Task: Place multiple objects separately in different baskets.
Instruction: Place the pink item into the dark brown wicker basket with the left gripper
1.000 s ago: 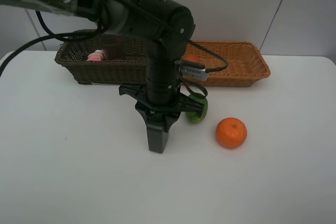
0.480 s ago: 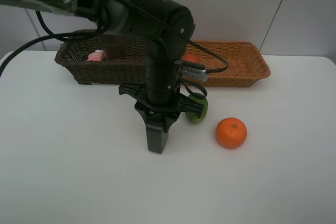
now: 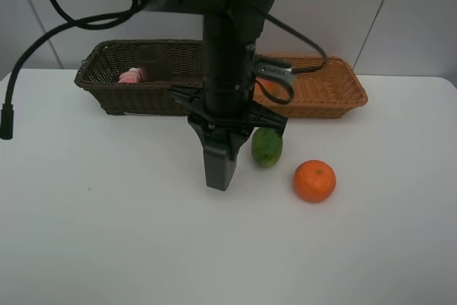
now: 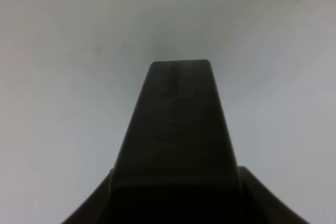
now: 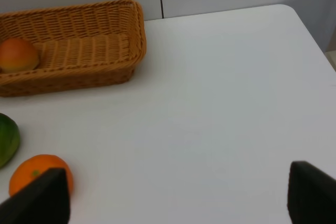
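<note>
My left gripper (image 3: 219, 149) points straight down, shut on the black rectangular bottle (image 3: 220, 173), and holds it just above the table; the left wrist view shows the bottle (image 4: 181, 129) as a dark tapered block. The green oval fruit (image 3: 266, 147) lies right beside it, and the orange (image 3: 314, 181) lies further right. The pink bottle (image 3: 131, 76) and purplish cup (image 3: 153, 64) sit in the dark brown basket (image 3: 136, 98). The peach-like fruit (image 5: 18, 54) lies in the orange-tan basket (image 3: 335, 94). My right gripper (image 5: 176, 198) is open and empty, out of the exterior view.
Both baskets stand side by side along the table's back edge against a white wall. The left arm's cable (image 3: 285, 87) hangs in front of the orange-tan basket. The right wrist view shows the table's rounded far corner (image 5: 294, 14).
My left gripper has risen from the table with the black bottle in it and shifted slightly toward the baskets. The fruits have not moved.
</note>
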Robot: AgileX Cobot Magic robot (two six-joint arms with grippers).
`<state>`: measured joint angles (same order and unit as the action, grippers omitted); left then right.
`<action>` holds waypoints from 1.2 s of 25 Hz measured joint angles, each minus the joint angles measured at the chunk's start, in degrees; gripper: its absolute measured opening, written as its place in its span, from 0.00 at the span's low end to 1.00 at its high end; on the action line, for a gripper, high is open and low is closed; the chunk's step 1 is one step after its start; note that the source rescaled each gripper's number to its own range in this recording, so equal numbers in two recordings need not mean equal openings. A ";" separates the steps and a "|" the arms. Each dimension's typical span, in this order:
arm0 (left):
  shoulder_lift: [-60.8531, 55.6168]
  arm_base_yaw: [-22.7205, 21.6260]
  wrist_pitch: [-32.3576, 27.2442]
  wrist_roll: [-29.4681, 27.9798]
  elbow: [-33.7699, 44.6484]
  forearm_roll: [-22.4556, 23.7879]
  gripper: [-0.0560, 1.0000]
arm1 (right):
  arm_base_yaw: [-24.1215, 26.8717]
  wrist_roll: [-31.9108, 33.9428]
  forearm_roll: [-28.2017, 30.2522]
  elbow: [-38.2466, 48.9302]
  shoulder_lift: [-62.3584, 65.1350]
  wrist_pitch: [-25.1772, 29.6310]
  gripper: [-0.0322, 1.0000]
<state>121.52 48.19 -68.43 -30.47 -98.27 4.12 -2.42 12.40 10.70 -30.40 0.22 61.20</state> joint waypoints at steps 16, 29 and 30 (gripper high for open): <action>-2.40 0.00 0.00 2.47 -3.12 -0.59 0.53 | 0.00 0.00 0.00 0.00 0.00 0.00 0.75; -2.46 -6.88 -0.05 8.60 -10.30 -2.58 0.53 | 0.00 0.00 0.00 0.00 0.00 0.00 0.75; -2.46 -7.76 -0.05 9.11 -11.05 -2.58 0.53 | 0.00 0.00 0.00 0.00 0.00 0.00 0.75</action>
<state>119.06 40.44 -68.48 -21.36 -109.32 1.54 -2.42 12.40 10.70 -30.40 0.22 61.20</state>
